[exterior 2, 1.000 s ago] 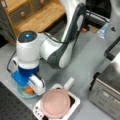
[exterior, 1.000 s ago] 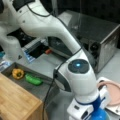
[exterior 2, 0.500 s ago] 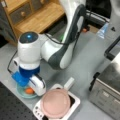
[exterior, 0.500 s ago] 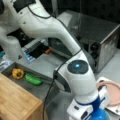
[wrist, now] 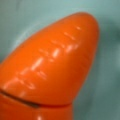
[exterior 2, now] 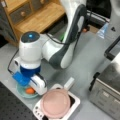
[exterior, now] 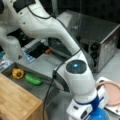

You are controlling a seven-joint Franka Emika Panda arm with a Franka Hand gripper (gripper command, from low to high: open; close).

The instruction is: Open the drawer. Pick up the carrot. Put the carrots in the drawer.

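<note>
Hanging low over the teal bowl point(exterior 2: 22, 92) at a front view's bottom left, the gripper point(exterior 2: 32, 88) sits directly above the carrot point(exterior 2: 30, 90), which lies inside that bowl; whether its jaws are spread or closed on anything cannot be told. The wrist view is filled by the carrot point(wrist: 50, 72), its blunt orange tip pointing up and right against the bowl's pale teal floor point(wrist: 107, 82). Just beside the bowl sits a white cooktop point(exterior 2: 75, 103) carrying a pink pan point(exterior 2: 55, 103). The drawer point(exterior: 37, 87) stands open beside the wooden cabinet top point(exterior: 15, 102), holding a yellow bumpy vegetable point(exterior: 18, 73) and a long green vegetable point(exterior: 33, 79).
</note>
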